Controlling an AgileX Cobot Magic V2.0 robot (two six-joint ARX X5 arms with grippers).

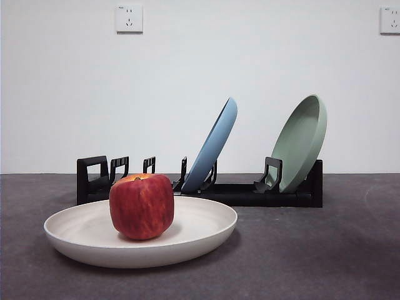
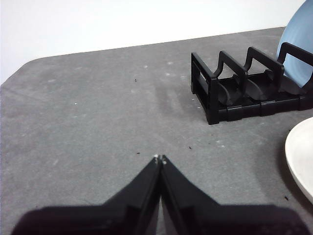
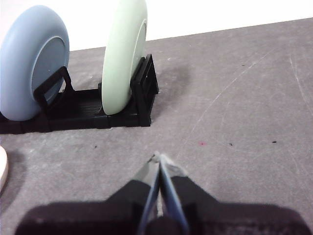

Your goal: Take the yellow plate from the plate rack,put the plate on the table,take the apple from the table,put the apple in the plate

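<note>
Bench (image 1: pixel 350 262) first: a dark grey, matte surface that carries everything, with the white wall behind its far edge. Along that far side runs the black plate rack (image 1: pixel 250 194), its looped handle at one end and several upright holders standing empty; a blue plate (image 1: pixel 215 147) leans in a middle slot and a sage-green plate (image 1: pixel 303 140) leans in the slot at the other end. Nearer the front edge, just ahead of the rack, the yellow plate (image 1: pixel 206 228) lies flat on the bench, cream rather than bright yellow. The apple (image 1: pixel 142 206) sits upright inside it, toward the handle side of the plate's middle, stem patch up, resting on the plate's floor and clear of the rim. Judged from this layout, every step of the task looks done: plate out of the rack and down, apple in the plate. The left tool (image 2: pixel 159 159) hangs low over bare bench beside the rack's handle end, its jaws together and holding nothing, the plate's rim just showing at the side. The right tool (image 3: pixel 159 159) hangs over bare bench near the green plate's end of the rack, jaws likewise together and empty. No further handling seems called for; the sensible next move would be to keep both arms clear of the plate.
</note>
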